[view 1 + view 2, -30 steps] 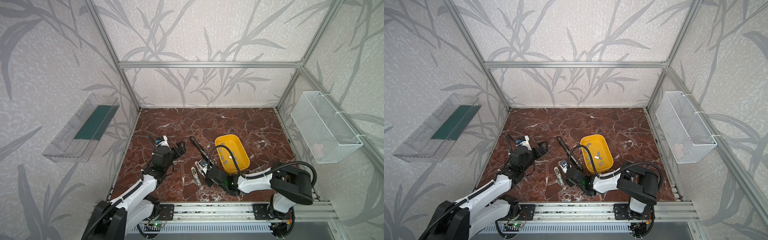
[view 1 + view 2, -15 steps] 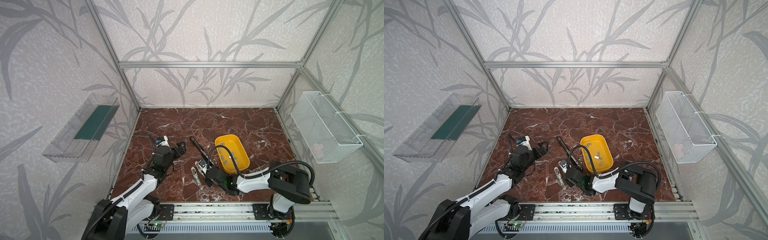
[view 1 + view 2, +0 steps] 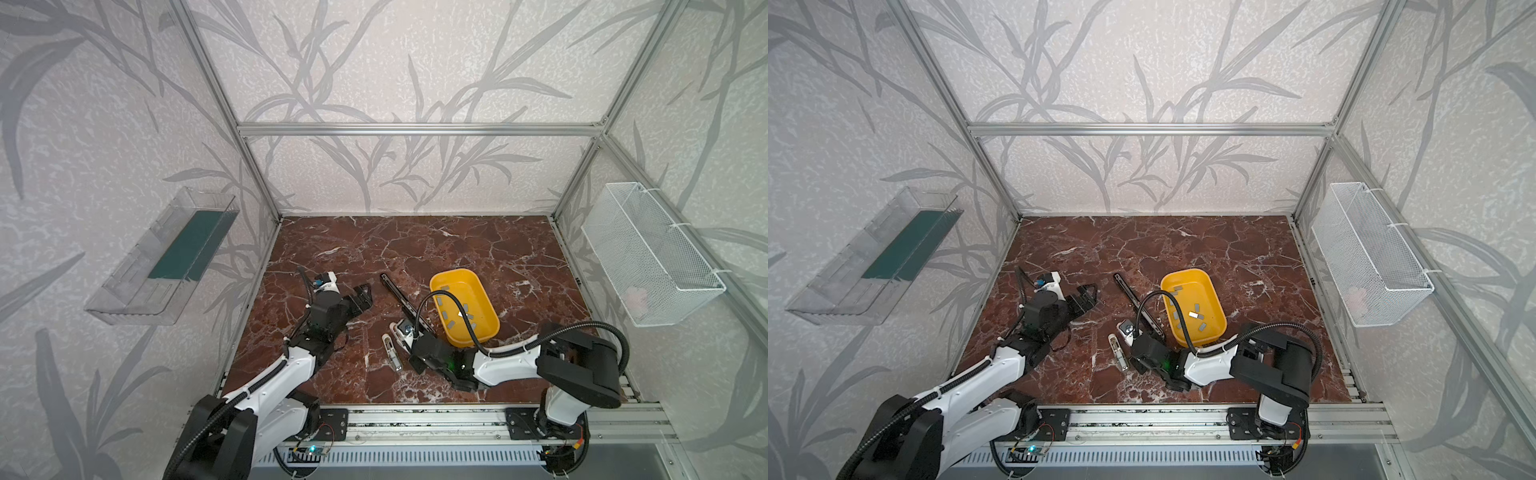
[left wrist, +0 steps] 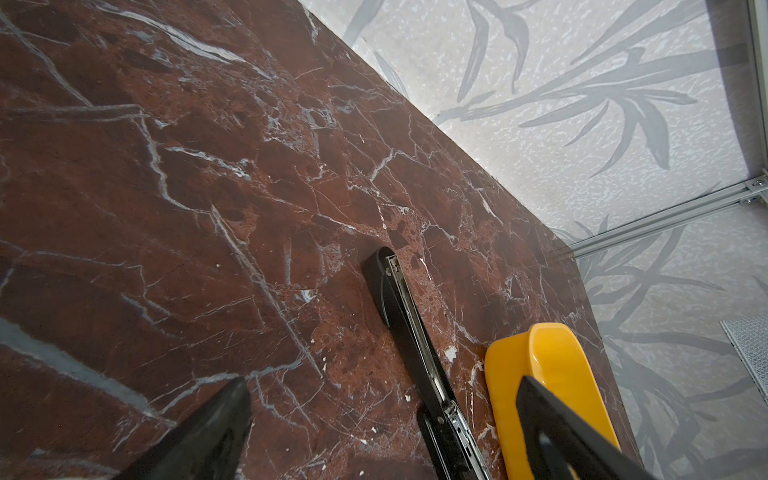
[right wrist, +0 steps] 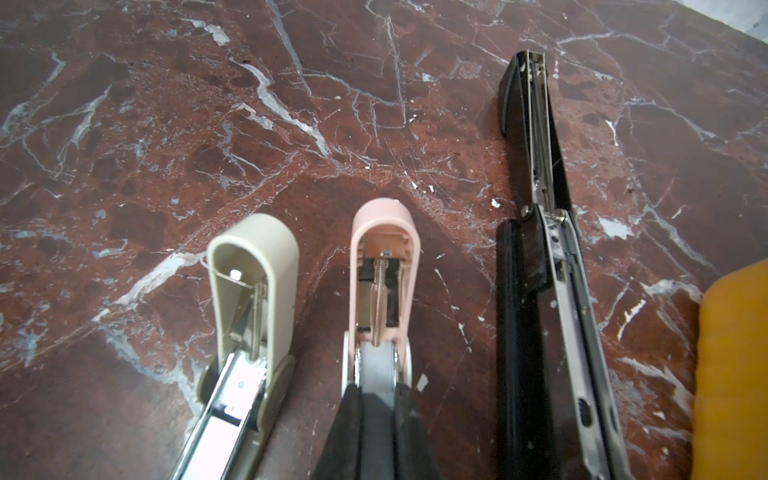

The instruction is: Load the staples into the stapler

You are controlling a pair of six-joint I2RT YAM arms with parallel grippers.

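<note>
Place: we take this for a robot lab cell.
Frame: aluminium posts [image 3: 216, 104] and a crossbar [image 3: 415, 129] box us in.
Walls: leaf-printed panels [image 3: 415, 62].
Base: marble-look tabletop [image 3: 415, 249], left arm [image 3: 270, 380] and right arm [image 3: 507, 365] mounted on a rail [image 3: 415, 424].

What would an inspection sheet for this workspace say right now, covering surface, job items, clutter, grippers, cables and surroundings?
Surface: red-brown marble table, small white flecks near the staplers.
Job's things: grey staples loose in the yellow tray; black stapler, pink stapler and beige stapler lie opened, side by side.
Clutter: nothing seen.
Grippers: left gripper open, holding nothing; right gripper shut on a grey piece at the pink stapler, strip or stapler part unclear.
Cables: right arm's black cable loops across the tray's near end.
Surroundings: clear shelf on the left-hand wall, white mesh basket on the right-hand wall.
</note>
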